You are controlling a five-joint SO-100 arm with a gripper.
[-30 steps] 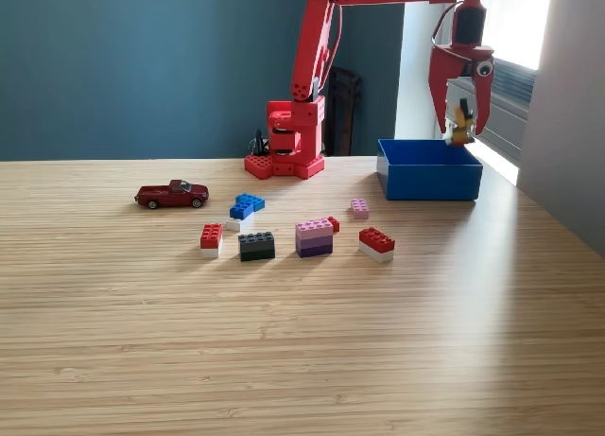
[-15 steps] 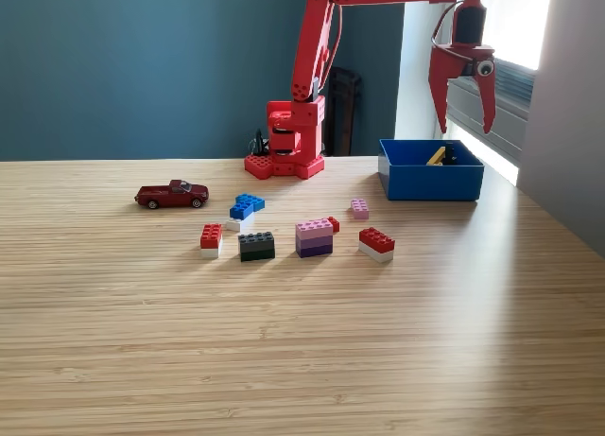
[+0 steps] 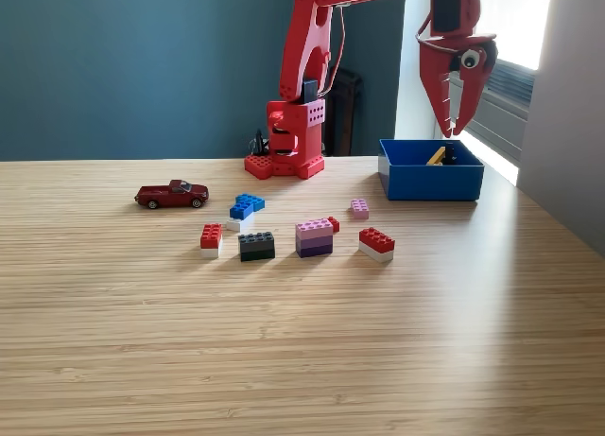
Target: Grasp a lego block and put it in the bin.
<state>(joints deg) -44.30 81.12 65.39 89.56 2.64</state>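
Red plastic gripper (image 3: 452,124) hangs above the open-topped blue plastic bin (image 3: 430,182), jaws parted slightly, holding nothing. A yellow lego block (image 3: 436,156) lies inside the bin, leaning on the far wall. Judgement: drop complete. Loose bricks, e.g. red-and-white block (image 3: 376,244), wait mid-table on the wooden table (image 3: 302,341).

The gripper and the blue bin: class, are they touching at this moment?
Apart. In the exterior view the gripper hangs above the bin, with background visible between its fingers and the bin's rim.
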